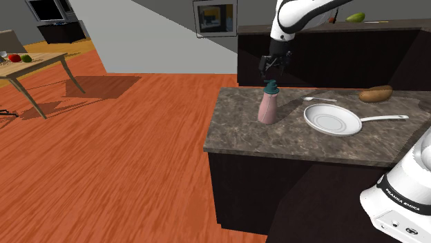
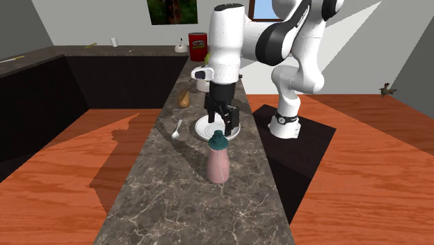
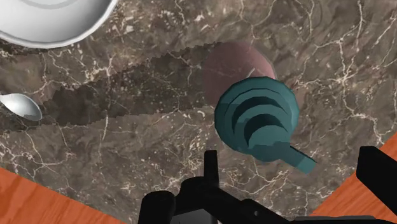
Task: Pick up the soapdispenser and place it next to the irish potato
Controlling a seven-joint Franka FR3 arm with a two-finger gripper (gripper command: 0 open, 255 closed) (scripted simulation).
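A pink soap dispenser point(image 1: 268, 105) with a teal pump top stands upright on the dark marble counter point(image 1: 276, 138), near the edge at the shoulder view's left. My gripper point(image 1: 274, 74) hangs just above it, open, fingers clear of the pump. In the wrist view the teal pump point(image 3: 256, 121) lies ahead of and between my two fingers point(image 3: 212, 167), with its nozzle pointing toward the other finger. The brown potato point(image 1: 376, 94) lies at the counter's far right in the shoulder view. From the second exterior view the dispenser point(image 2: 219, 159) stands in front of my gripper point(image 2: 222, 127), with the potato point(image 2: 184, 99) behind.
A white pan point(image 1: 333, 121) with a pale handle sits between dispenser and potato, and a spoon point(image 1: 319, 99) lies beside it. The pan's rim point(image 3: 51, 25) and the spoon point(image 3: 20, 106) appear in the wrist view. Orange wood floor surrounds the counter. A table point(image 1: 34, 65) stands far off.
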